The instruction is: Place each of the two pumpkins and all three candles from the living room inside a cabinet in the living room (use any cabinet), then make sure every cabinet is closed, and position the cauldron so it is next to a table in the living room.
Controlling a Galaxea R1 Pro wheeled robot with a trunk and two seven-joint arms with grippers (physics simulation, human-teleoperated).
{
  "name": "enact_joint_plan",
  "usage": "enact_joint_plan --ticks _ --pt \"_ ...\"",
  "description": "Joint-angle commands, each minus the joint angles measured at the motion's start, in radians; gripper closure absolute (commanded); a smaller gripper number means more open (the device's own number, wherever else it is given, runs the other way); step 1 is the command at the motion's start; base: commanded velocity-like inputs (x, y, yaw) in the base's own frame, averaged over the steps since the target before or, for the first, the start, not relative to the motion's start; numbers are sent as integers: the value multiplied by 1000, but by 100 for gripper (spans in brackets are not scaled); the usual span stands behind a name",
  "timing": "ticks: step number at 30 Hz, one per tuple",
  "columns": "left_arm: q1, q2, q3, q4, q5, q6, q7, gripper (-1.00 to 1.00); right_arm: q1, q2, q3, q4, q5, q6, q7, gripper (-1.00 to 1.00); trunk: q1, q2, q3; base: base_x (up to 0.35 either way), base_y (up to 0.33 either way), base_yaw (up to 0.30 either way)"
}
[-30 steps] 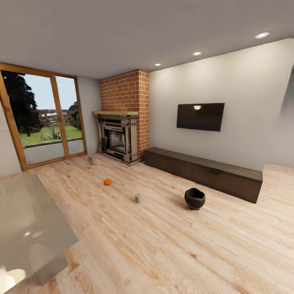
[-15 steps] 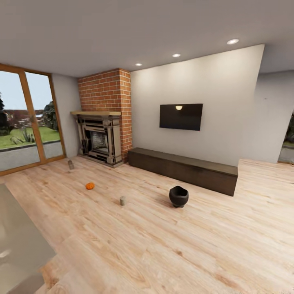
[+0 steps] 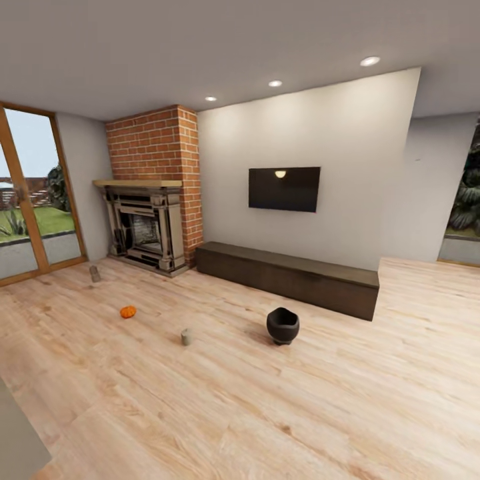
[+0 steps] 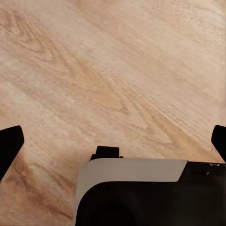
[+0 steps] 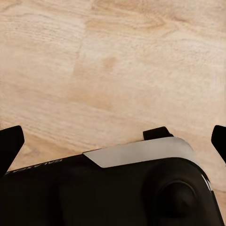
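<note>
My fingers [image 4: 10, 147] on both arms are spread wide and hold nothing, hanging over bare floor [image 3: 280, 413] since nothing is within reach. Out on the boards lie a pumpkin [image 3: 128, 311], two candles [image 3: 186, 337] [image 3: 95, 273] and the cauldron [image 3: 283, 325], well apart. The cabinet [image 3: 287, 277] sits shut along the wall; a bench corner [image 3: 17, 447] shows near me.

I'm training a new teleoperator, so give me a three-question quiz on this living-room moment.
1. True or false: the small orange pumpkin lies on the wooden floor.
2. The round black cauldron stands nearest: A) the brick fireplace B) the long dark-brown cabinet C) the glass door.
3. Fill in: the dark flat screen hangs on the wall above the ____.

Key: 1 true; 2 B; 3 cabinet.
</note>
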Motion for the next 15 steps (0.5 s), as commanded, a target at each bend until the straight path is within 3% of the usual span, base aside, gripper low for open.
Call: enact_joint_plan --ticks 1,15 --pt "1 0 0 -2 7 -1 -1 -100 -1 0 0 1 -3 -3 0 -100 1 0 -1 325 0 -2" --pt "1 0 0 -2 7 -1 -1 -100 -1 0 0 -2 -4 -3 0 -100 1 0 -1 325 -27 -3"
